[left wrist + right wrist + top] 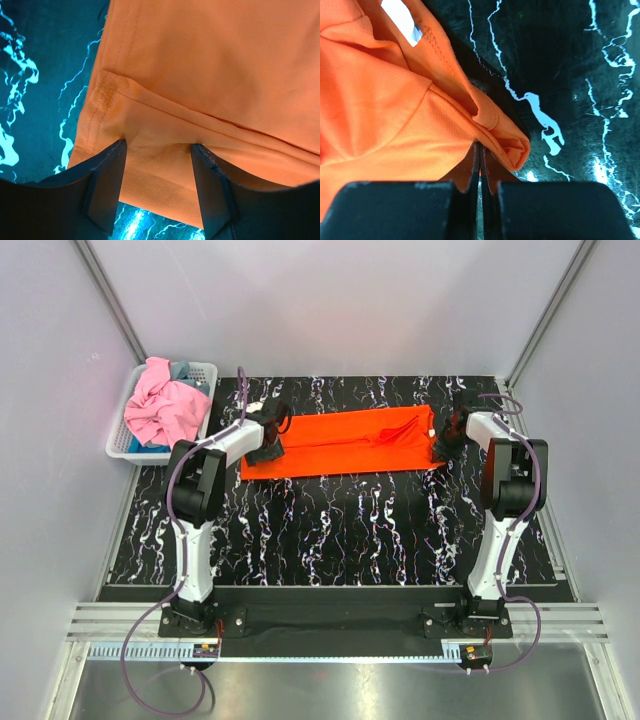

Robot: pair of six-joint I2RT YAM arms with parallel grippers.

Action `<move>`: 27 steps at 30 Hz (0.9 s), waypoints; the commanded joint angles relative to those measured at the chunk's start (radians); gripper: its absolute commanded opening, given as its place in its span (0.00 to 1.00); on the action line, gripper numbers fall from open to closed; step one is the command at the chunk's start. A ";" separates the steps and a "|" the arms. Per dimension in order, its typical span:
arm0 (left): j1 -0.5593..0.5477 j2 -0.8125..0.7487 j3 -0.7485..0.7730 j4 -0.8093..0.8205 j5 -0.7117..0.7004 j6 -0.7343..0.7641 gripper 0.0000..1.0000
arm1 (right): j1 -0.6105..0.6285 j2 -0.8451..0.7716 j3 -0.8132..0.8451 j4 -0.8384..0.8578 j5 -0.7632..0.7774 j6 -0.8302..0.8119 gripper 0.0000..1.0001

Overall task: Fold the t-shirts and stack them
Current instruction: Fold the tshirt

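The orange t-shirt (340, 445) lies folded into a long band across the far part of the black marbled mat (330, 530). My left gripper (268, 445) is at the band's left end. In the left wrist view it (159, 145) is open, its fingers (107, 185) straddling the orange t-shirt's (210, 60) hemmed corner. My right gripper (447, 435) is at the right end. The right wrist view shows it (480, 145) shut, pinching a folded edge of the orange t-shirt (380, 110). The pink t-shirt (160, 405) and a blue-grey t-shirt (185, 370) lie crumpled in the basket.
A white lattice basket (117, 450) stands at the back left, on the mat. Grey walls close in the back and both sides. A white label (400, 17) shows inside the orange shirt. The mat's near half lies between the two arms.
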 commanded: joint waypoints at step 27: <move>-0.138 -0.452 -0.316 0.044 0.072 -0.013 0.64 | -0.029 -0.280 -0.112 -0.040 0.069 0.031 0.33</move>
